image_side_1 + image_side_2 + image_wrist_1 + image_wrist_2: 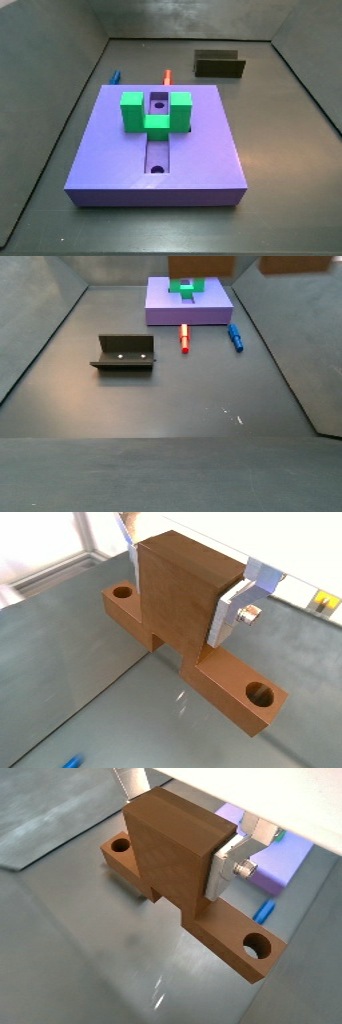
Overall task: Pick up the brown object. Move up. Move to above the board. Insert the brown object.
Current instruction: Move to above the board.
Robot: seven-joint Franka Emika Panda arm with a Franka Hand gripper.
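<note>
Between the gripper's [201, 597] silver fingers [241, 607] in both wrist views, the brown object [181, 612] sat clamped, clear of the floor [80, 692], so pickup looked done. Both side views showed the board [201, 150] near one floor edge, groove unfilled, its green block [154, 112] on top, gripper out of frame; transfer and insertion remained.

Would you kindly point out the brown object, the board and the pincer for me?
brown object [187, 597], wrist view, upright bar's face.
board [201, 150], side view, bare purple top.
pincer [181, 843], wrist view, midway between fingertips, around the bar.
</note>
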